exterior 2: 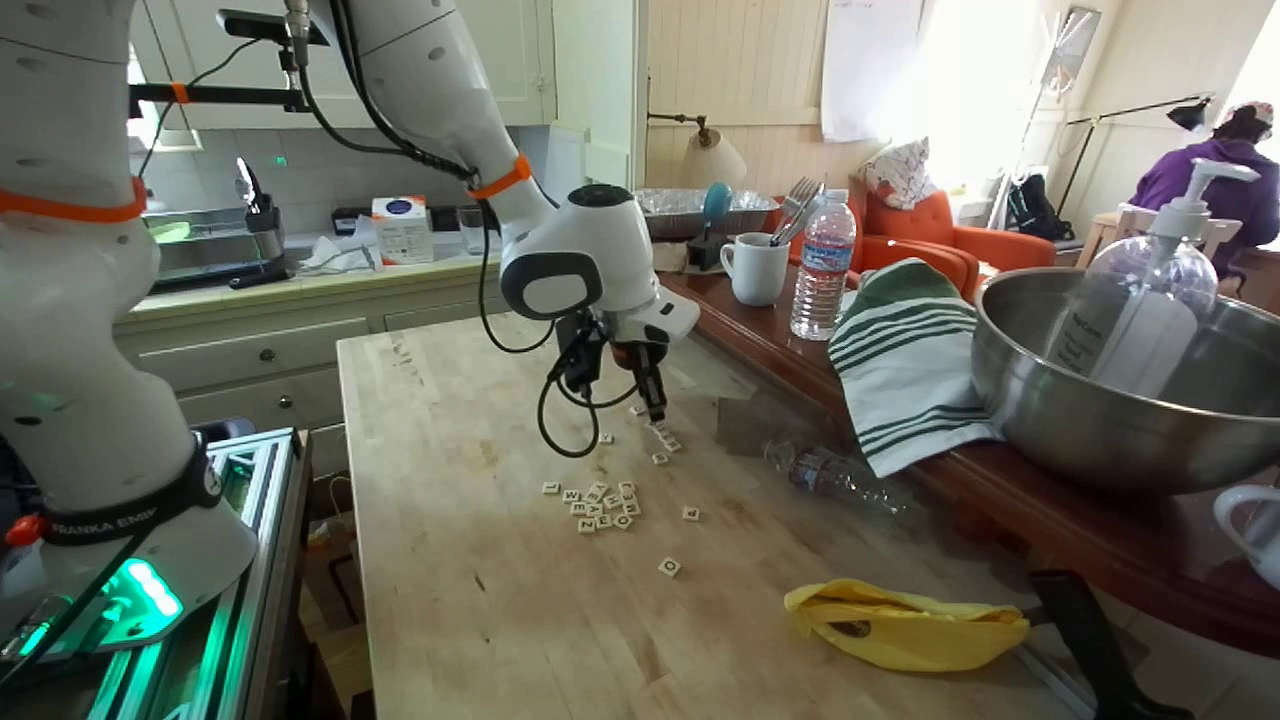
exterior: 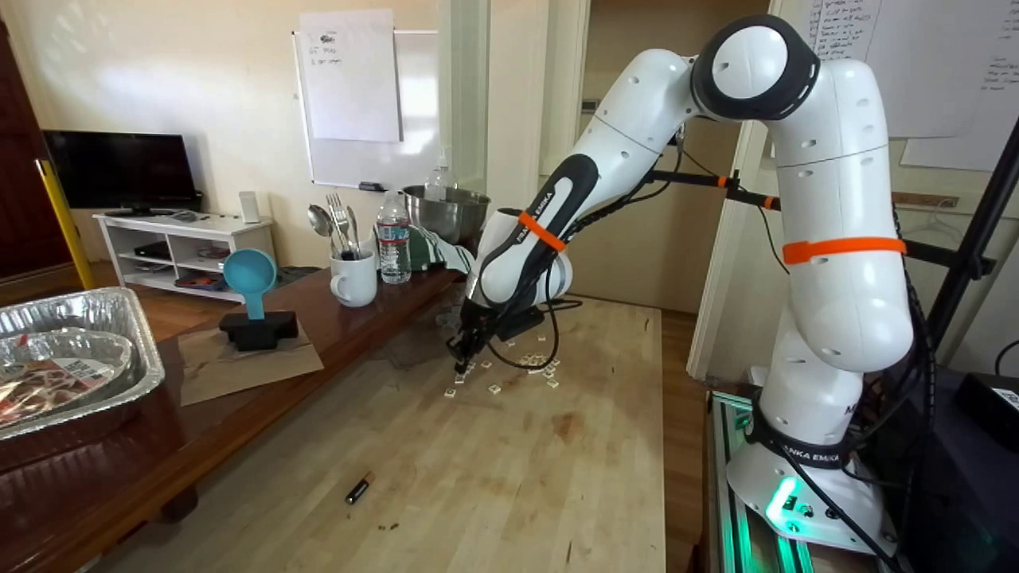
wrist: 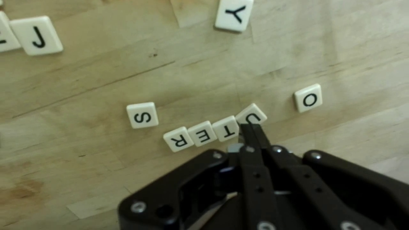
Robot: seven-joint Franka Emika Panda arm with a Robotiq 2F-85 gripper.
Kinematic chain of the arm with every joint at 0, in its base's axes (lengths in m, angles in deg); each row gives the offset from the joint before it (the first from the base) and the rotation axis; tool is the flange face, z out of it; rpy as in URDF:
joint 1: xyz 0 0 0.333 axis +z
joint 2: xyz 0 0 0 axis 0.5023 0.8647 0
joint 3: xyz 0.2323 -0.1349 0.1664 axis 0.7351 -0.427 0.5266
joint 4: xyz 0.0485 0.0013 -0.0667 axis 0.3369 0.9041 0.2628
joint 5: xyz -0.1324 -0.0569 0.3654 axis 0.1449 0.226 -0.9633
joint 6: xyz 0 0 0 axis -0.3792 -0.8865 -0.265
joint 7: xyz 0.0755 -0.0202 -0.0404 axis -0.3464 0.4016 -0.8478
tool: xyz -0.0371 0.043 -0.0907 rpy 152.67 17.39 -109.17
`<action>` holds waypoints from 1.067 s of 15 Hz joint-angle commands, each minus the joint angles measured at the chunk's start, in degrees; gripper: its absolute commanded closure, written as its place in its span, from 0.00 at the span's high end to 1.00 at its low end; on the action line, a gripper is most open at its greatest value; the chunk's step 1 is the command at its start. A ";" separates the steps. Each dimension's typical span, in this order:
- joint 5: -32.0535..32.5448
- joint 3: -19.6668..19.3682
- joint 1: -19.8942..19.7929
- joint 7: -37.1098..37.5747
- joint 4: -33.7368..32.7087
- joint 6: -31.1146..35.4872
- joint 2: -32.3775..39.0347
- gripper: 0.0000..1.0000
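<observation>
My gripper (wrist: 250,127) is shut and nothing shows between its fingers. It points down at the wooden table, and its tips overlap the lower edge of a white letter tile U (wrist: 252,111) in the wrist view; I cannot tell if they touch. The tile T (wrist: 225,128), tile E (wrist: 202,133) and tile R (wrist: 178,139) run in a slanted row beside U. A tile S (wrist: 142,115) lies apart to the left, a tile O (wrist: 308,98) to the right, a tile Y (wrist: 234,14) at the top. The gripper shows in both exterior views (exterior: 462,366) (exterior 2: 655,412).
A cluster of letter tiles (exterior 2: 603,508) lies nearby on the table. A battery (exterior: 360,488), a lying plastic bottle (exterior 2: 830,470) and a yellow banana-like item (exterior 2: 905,625) are farther off. A raised dark red ledge (exterior: 263,422) holds a mug (exterior: 354,278) and a steel bowl (exterior 2: 1030,400).
</observation>
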 commanded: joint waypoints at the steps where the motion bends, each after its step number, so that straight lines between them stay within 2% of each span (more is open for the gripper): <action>1: 1.86 0.52 -1.18 -3.99 4.97 -0.95 -5.81 0.00; 2: 2.85 0.08 -0.92 -5.15 5.80 -1.25 -6.75 0.00; 6: 2.00 3.18 -4.08 -20.09 8.51 -2.81 -8.80 0.00; 12: 3.10 3.76 -5.62 -37.68 11.52 -4.54 -9.95 0.00; 16: 4.54 2.49 -4.58 -43.01 12.04 -3.47 -8.75 0.00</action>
